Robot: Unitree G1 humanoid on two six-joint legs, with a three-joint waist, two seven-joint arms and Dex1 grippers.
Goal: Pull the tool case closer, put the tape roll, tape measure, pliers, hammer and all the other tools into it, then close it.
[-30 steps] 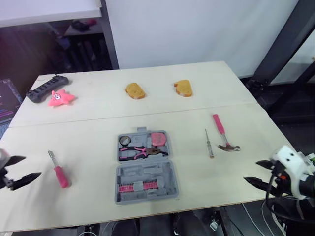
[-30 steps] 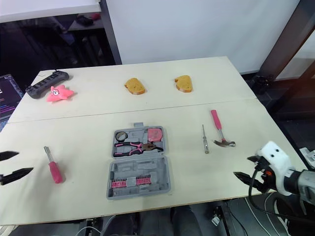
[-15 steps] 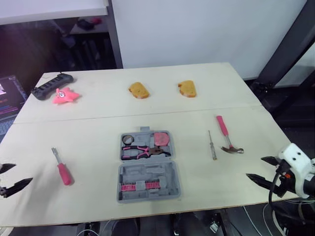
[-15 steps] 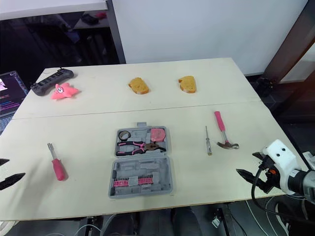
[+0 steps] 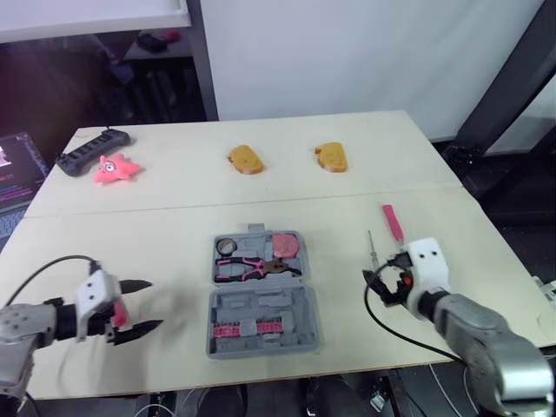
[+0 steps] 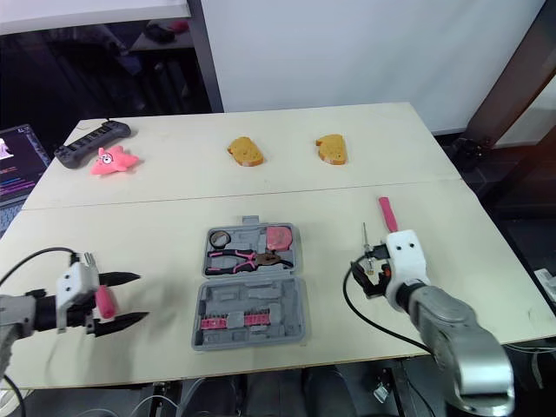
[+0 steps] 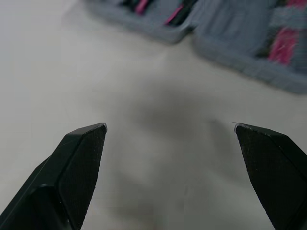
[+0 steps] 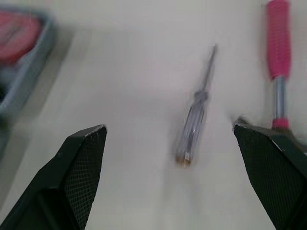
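Observation:
The grey tool case (image 5: 261, 295) lies open at the table's front middle, holding the tape roll (image 5: 226, 246), pink tape measure (image 5: 282, 244) and pliers (image 5: 252, 268). My left gripper (image 6: 130, 298) hovers open to the case's left, just over the pink-handled screwdriver (image 6: 104, 301); the left wrist view has the case edge (image 7: 240, 33) ahead of it. My right gripper (image 5: 376, 280) is open to the right of the case, by the near end of the small clear screwdriver (image 8: 194, 122). The pink-handled hammer (image 8: 277, 62) lies just beyond; in the eye views my wrist hides its head.
Two brown bread-like pieces (image 5: 246, 159) (image 5: 331, 156) sit at the back middle. A pink star toy (image 5: 113, 168) and a black power strip (image 5: 93, 149) lie at the back left. A laptop (image 5: 16, 165) stands off the left edge. A seam (image 5: 174, 208) crosses the tabletop.
Both arms swung inward over the table: the left gripper from the left edge to the pink screwdriver, the right gripper from the front right corner to the small screwdriver and hammer.

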